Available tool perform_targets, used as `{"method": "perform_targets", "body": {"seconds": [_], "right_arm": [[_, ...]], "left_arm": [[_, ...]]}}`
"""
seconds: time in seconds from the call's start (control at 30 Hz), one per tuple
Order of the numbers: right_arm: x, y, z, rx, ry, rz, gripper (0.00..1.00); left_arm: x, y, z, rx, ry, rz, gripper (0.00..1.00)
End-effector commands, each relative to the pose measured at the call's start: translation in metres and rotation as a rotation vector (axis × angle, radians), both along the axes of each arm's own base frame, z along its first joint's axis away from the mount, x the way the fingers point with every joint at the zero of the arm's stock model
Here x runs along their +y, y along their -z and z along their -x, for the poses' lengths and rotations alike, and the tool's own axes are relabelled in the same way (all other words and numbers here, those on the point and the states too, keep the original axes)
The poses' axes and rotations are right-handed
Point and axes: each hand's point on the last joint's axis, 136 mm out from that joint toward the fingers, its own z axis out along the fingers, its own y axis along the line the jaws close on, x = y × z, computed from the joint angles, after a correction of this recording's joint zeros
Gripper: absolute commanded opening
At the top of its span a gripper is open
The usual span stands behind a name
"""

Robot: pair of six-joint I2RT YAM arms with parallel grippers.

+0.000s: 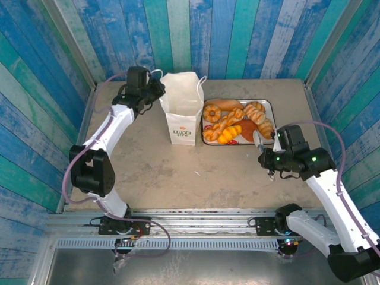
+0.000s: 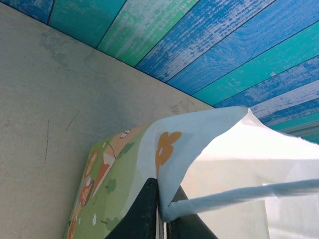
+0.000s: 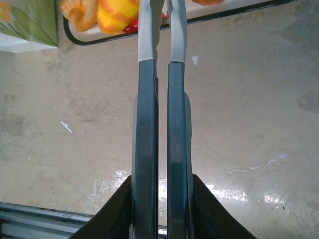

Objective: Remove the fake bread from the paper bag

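My left gripper (image 2: 163, 204) is clenched on the paper bag (image 1: 181, 113), pinching the top edge on its left side between both fingers. One white loop handle (image 2: 259, 190) runs across just beside them. The bag stands upright on the counter (image 1: 178, 172) with its mouth open and its logo facing me.

The fake bread (image 1: 228, 122) lies to the right of the bag, heaped on a white tray (image 1: 268, 104). The tray's left rim sits just beside the bag's right wall; I cannot tell whether they touch.

My right gripper (image 3: 160, 211) is further right of the bag and nearer to me. It grasps a pair of tongs (image 3: 147, 124) by the dark handles, the two arms squeezed almost together. The tongs' metal ends reach over the tray's near rim, close to the bread at the corner farthest from the bag.
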Motion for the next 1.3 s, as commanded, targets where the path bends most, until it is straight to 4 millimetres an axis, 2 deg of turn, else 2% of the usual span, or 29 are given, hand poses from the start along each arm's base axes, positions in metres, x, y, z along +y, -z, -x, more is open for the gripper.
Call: {"method": "perform_targets", "body": {"seconds": [0.0, 0.13, 0.53, 0.67, 0.73, 0.9, 1.13, 1.2, 1.27], "right_arm": [[-0.004, 0.002, -0.004, -0.026, 0.046, 0.018, 0.28], [-0.001, 0.008, -0.003, -0.015, 0.042, 0.024, 0.28], [0.009, 0.015, -0.008, -0.006, 0.029, 0.030, 0.28], [0.011, 0.019, -0.008, 0.000, 0.028, 0.029, 0.27], [0.011, 0.021, -0.008, 0.006, 0.028, 0.032, 0.27], [0.009, 0.029, -0.005, 0.018, 0.039, 0.055, 0.27], [0.004, 0.037, 0.001, 0.021, 0.055, 0.093, 0.26], [0.004, 0.040, 0.003, 0.024, 0.055, 0.100, 0.26], [0.004, 0.043, 0.005, 0.028, 0.058, 0.107, 0.26]], "left_arm": [[0.006, 0.005, -0.015, 0.012, -0.018, 0.005, 0.11], [0.015, 0.003, -0.023, 0.005, -0.038, -0.010, 0.21], [0.041, -0.005, -0.040, 0.000, -0.065, -0.042, 0.21], [0.044, -0.013, -0.041, -0.017, -0.067, -0.045, 0.32], [0.044, -0.016, -0.039, -0.027, -0.063, -0.040, 0.40], [0.039, -0.026, -0.030, -0.051, -0.032, -0.019, 0.70], [0.035, -0.045, -0.012, -0.101, -0.004, 0.013, 1.00], [0.036, -0.049, -0.007, -0.111, -0.006, 0.020, 0.94], [0.037, -0.053, 0.000, -0.124, -0.010, 0.027, 0.94]]}}
